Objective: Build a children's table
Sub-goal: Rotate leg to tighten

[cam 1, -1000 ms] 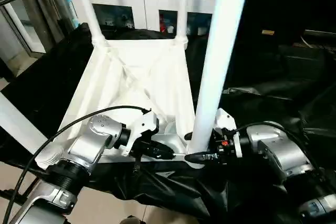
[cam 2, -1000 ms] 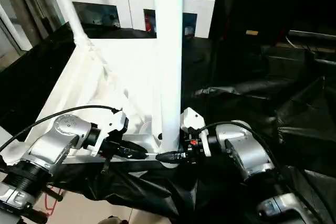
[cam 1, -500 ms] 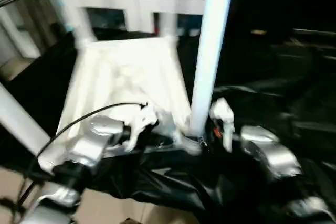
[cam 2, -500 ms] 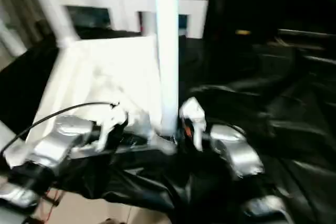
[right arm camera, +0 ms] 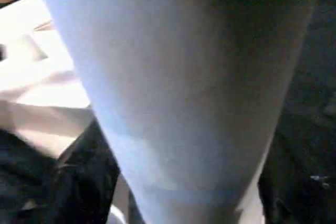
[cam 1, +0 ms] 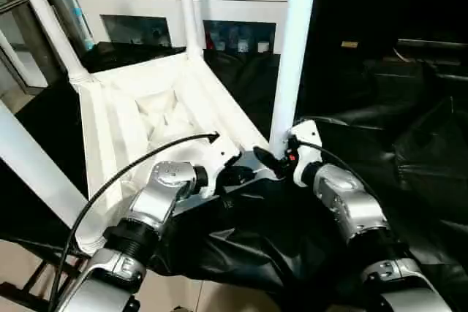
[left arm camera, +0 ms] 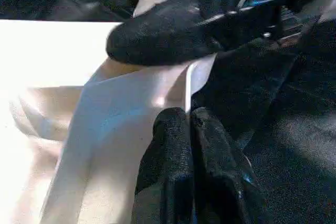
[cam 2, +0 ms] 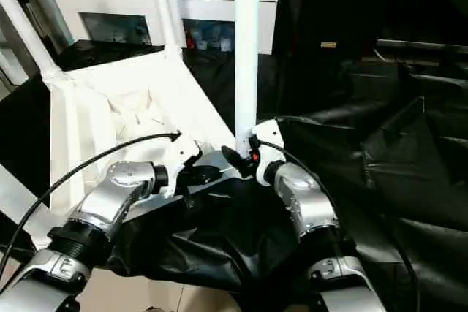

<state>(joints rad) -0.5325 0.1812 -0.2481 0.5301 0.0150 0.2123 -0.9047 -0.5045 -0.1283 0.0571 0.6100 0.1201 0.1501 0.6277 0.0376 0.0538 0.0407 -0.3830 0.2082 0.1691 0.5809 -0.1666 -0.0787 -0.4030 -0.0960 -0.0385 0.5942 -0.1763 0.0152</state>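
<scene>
My left pincer (left arm camera: 186, 129) is pressing shut against the tabletop (cam 1: 117, 129) rim.
Right pincer (cam 1: 269, 160): spread unclear; nudging the leg (cam 1: 292, 56) is risking unseating it.

Silver forearms (cam 1: 161, 195), black cables (cam 1: 110, 180)

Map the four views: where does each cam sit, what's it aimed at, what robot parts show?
Left eye: on the head, looking forward and down at the upturned tabletop; both silver forearms show, left gripper and right gripper meeting at the near leg.
Right eye: same scene from slightly to the side.
Left wrist: looks along its own shut fingers at the tabletop's edge; the right gripper's black finger crosses ahead.
Right wrist: pressed up close to the near leg.
Shared: that leg's base shows in every view.
</scene>
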